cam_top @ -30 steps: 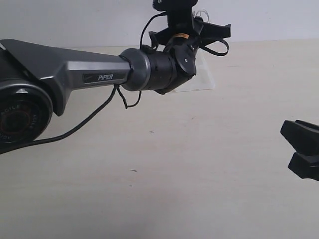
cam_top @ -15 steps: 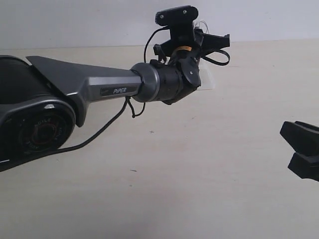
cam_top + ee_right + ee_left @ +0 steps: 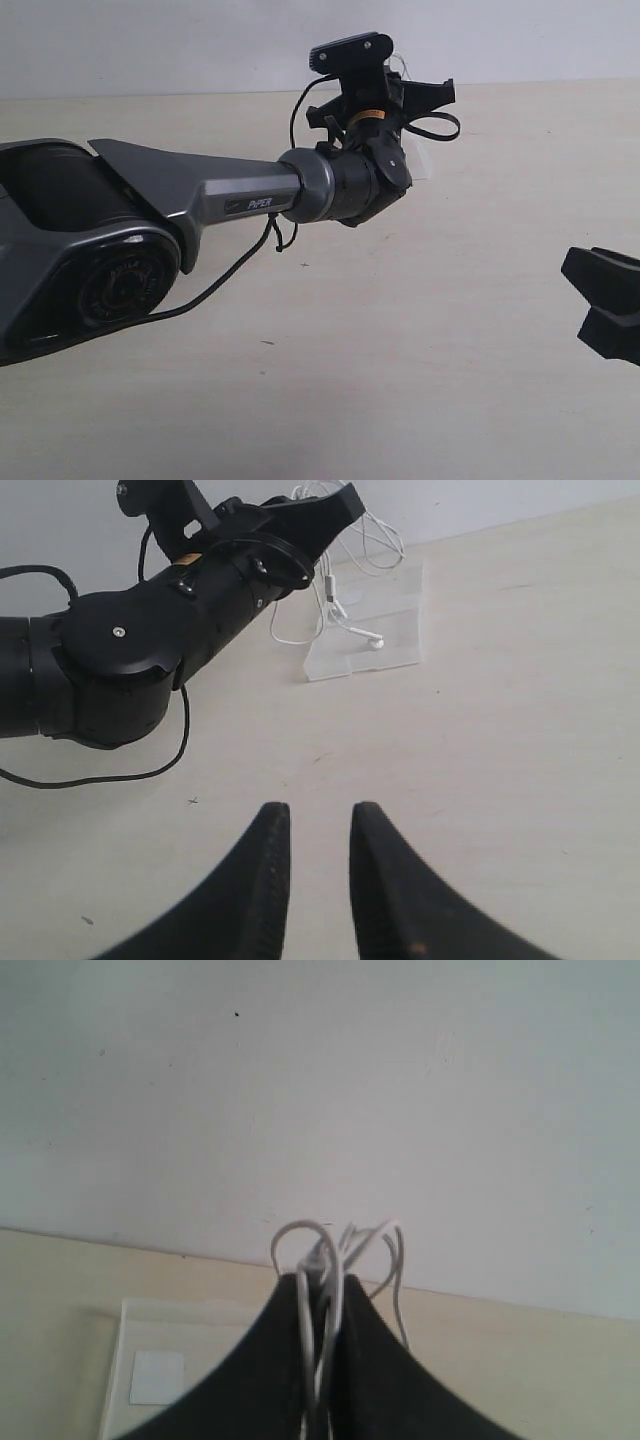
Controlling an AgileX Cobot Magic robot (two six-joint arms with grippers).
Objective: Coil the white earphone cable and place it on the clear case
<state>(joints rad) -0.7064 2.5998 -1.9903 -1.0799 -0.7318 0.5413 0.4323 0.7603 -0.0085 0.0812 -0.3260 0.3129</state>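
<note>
The left tool (image 3: 322, 1282) is pinching the white earphone cable (image 3: 320, 1252) — its loops are dangling over the clear case (image 3: 398, 630) at twelve o'clock on the surface (image 3: 400, 350). The right tool (image 3: 318, 825) is hovering at four o'clock — slightly spread, gripping nothing.

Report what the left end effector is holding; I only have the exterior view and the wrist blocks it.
Observer: The left end effector is shut on bunched loops of the white earphone cable.
Operator: Say where the loose end hangs.
Observer: One earbud hangs down at the clear case; contact unclear.
Operator: Check the other arm.
Observer: The right end effector is open, nothing between its fingers.
</note>
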